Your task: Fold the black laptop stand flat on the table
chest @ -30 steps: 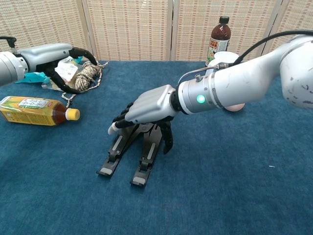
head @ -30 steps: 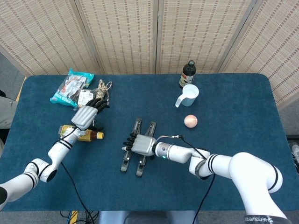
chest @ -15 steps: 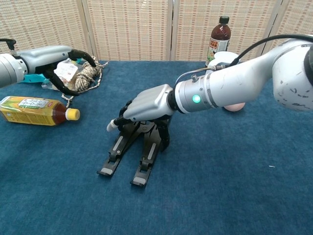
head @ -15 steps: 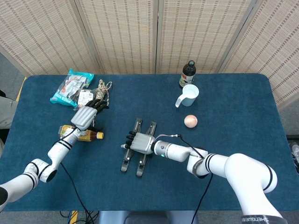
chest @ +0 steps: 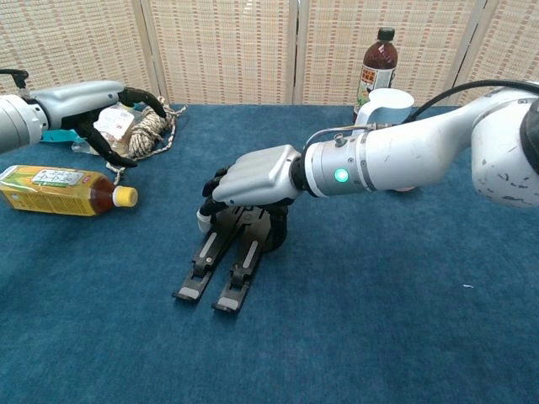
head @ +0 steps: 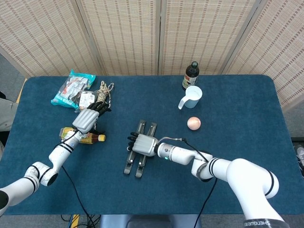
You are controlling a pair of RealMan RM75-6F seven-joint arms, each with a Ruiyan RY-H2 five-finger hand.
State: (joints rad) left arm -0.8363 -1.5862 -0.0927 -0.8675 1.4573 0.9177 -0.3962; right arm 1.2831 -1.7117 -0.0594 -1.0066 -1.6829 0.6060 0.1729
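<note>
The black laptop stand (head: 134, 164) (chest: 221, 279) lies low on the blue table near its middle, its two arms almost side by side and pointing toward me. My right hand (head: 142, 144) (chest: 253, 177) sits over the stand's far end with its fingers wrapped down around both arms, hiding the hinge end. My left hand (head: 87, 118) (chest: 93, 105) hovers at the left by the rope coil, fingers spread, holding nothing and far from the stand.
A tea bottle (head: 83, 137) (chest: 59, 189) lies at the left, with a rope coil (head: 105, 90) (chest: 152, 126) and a snack packet (head: 71, 88) behind it. A dark bottle (head: 191, 75), a white cup (head: 192, 96) and a pink ball (head: 194, 123) stand at the back right.
The stand's two arms have moved a little closer together under my right hand, which shifted slightly. The left hand barely moved.
</note>
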